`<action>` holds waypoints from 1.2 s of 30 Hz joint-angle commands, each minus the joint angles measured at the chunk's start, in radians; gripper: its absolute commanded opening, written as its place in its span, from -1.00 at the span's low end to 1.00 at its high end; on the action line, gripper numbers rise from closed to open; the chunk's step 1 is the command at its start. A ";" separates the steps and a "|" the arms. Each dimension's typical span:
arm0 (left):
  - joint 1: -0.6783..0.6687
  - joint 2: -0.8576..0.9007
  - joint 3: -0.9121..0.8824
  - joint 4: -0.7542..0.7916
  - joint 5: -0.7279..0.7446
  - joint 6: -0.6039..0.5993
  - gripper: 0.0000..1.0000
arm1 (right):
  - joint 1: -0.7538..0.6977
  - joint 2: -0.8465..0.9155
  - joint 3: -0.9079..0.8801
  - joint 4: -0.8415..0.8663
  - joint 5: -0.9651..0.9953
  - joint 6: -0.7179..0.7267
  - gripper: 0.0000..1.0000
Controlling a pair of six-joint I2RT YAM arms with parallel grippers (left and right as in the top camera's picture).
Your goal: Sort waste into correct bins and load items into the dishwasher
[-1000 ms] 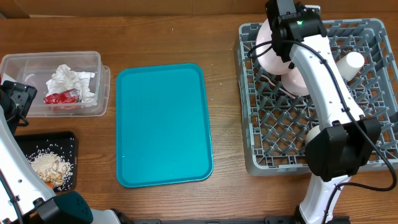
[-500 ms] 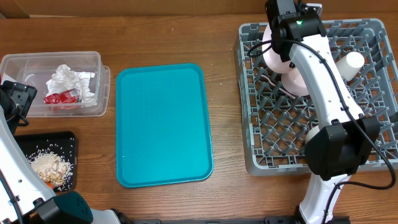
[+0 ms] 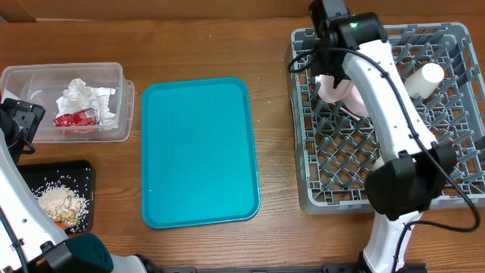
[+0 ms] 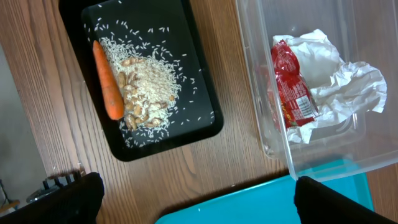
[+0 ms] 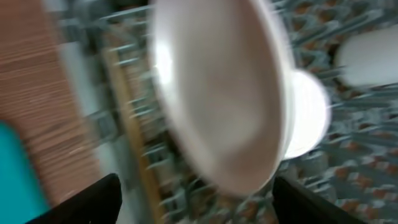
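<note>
The pale pink plate [image 3: 339,88] stands on edge in the grey dishwasher rack [image 3: 455,189], near its far left side. In the blurred right wrist view the plate [image 5: 217,93] fills the middle, with a bowl [image 5: 308,118] behind it and the white cup [image 5: 373,56] further right. My right gripper [image 5: 205,208] is open, its fingers spread wide below the plate's lower edge and not touching it. My left gripper [image 4: 199,205] hangs open and empty over the wood. The clear tub [image 4: 267,143] holds napkins [image 4: 348,81] and a red wrapper [image 4: 292,93]. The black tray [image 4: 199,62] holds rice and a carrot [image 4: 107,81].
A large teal tray [image 3: 198,152] lies bare in the middle of the table. The clear tub [image 3: 23,83] and black tray [image 3: 82,173] sit at the left edge beside my left arm. The white cup [image 3: 424,76] lies in the rack's far right part.
My right gripper has opened and let go of the plate, which now rests lower in the rack. The right wrist has shifted left. The left arm has not moved.
</note>
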 commanded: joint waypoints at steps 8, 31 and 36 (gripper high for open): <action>0.002 0.003 0.002 0.002 -0.003 -0.003 1.00 | 0.006 -0.410 0.065 -0.175 -0.345 0.002 0.59; -0.004 0.003 0.002 0.002 -0.003 -0.003 1.00 | 0.029 -0.873 -0.810 -0.123 -0.272 0.114 1.00; -0.005 0.003 0.002 0.004 -0.003 -0.003 1.00 | 0.029 -0.815 -0.810 -0.124 -0.271 0.113 1.00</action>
